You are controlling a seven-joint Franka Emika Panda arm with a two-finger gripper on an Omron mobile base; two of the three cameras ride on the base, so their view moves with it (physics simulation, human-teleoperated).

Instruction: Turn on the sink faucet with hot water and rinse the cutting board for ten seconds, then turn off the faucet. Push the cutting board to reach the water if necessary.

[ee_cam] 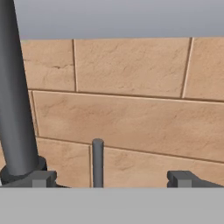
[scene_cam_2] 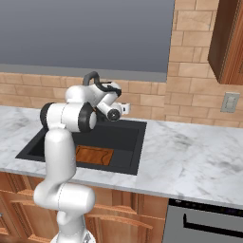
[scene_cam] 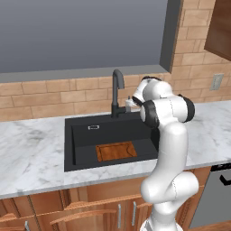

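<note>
In the hand view the gripper (ee_cam: 111, 178) has its jaws spread wide with nothing between them but the faucet's thin grey lever handle (ee_cam: 97, 162), untouched, against the tan brick backsplash (ee_cam: 131, 109). The black faucet (scene_cam: 117, 92) stands at centre frame in the left base view, behind the black sink (scene_cam: 81, 135). The cutting board (scene_cam: 116, 151) lies flat on the basin floor toward its lower right.

A small reddish-brown wooden cutting board (scene_cam: 116, 150) lies flat on the floor of the rectangular matte-black sink (scene_cam: 81, 135), forward of the tall black gooseneck faucet (scene_cam: 117, 90) behind the basin.
</note>
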